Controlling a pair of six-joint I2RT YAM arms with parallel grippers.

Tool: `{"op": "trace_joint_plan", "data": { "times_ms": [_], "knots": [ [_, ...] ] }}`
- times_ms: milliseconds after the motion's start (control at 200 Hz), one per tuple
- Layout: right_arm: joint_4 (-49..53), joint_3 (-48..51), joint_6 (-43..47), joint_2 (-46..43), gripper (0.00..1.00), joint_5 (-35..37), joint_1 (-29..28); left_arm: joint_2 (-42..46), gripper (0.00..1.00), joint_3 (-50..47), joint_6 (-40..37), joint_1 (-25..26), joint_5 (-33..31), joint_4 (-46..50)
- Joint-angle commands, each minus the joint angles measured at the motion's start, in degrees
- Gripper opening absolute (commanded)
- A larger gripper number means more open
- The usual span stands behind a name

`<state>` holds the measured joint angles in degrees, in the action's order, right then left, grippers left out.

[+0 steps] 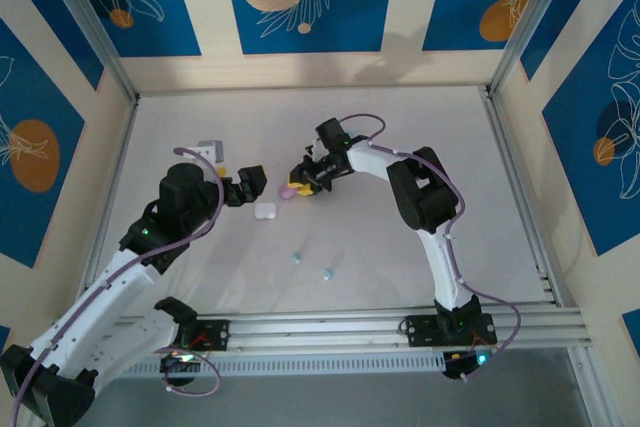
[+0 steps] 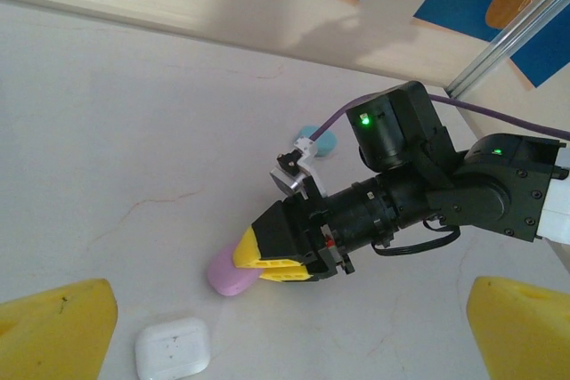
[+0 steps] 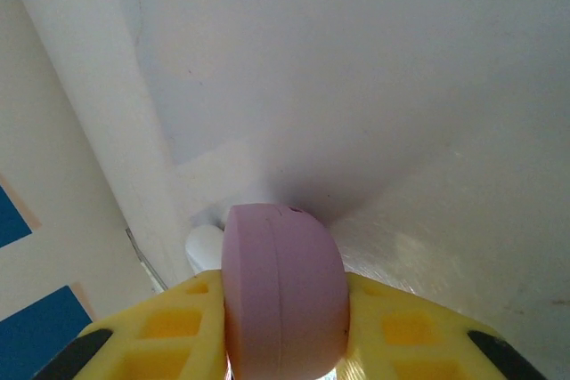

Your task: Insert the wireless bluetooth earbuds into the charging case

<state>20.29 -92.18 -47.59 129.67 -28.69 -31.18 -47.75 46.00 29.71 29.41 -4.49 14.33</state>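
The left arm (image 1: 100, 297) and right arm (image 1: 445, 247) are white shells with black joints. The right claw (image 2: 254, 260) has yellow fingers (image 2: 272, 260) on a black mount; behind it glow green lights (image 2: 363, 118), and a purple cable (image 2: 499, 117) runs along. Yellow pads (image 2: 62, 327) tip the left claw (image 1: 245, 187).

The table (image 1: 420, 147) carries three oval cases, namely one pink case (image 2: 223, 275), one white case (image 1: 265, 211) and one light blue case (image 2: 322, 140), plus two light blue earbuds (image 1: 296, 257) (image 1: 328, 273) toward its near edge and one grey square item (image 1: 208, 150) toward its far left corner.
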Motion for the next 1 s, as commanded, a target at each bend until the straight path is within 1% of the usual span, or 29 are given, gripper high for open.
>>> {"op": "trace_joint_plan", "data": {
  "times_ms": [0,250,505,805,995],
  "knots": [
    [2.2,1.8,-0.3,0.2,0.3,2.3,-0.4,-0.2,1.0,-0.8,0.7,-0.6,0.9,-1.5],
    [1.7,4.0,-0.5,-2.3,0.37,3.2,-0.5,-1.5,1.0,-0.4,0.8,-0.6,1.8,-2.3],
    [1.3,5.4,-0.6,-4.3,0.42,2.4,-0.4,-1.9,1.0,-0.5,1.2,-0.6,1.8,-2.8],
    [1.5,7.8,0.0,-7.3,0.51,1.4,-0.6,-2.4,1.0,-0.5,1.5,-0.6,2.5,-3.5],
    [3.9,10.6,2.6,-13.0,0.55,5.5,-0.2,-2.8,1.0,-0.4,1.6,-0.6,2.7,-3.8]
  ]
}}
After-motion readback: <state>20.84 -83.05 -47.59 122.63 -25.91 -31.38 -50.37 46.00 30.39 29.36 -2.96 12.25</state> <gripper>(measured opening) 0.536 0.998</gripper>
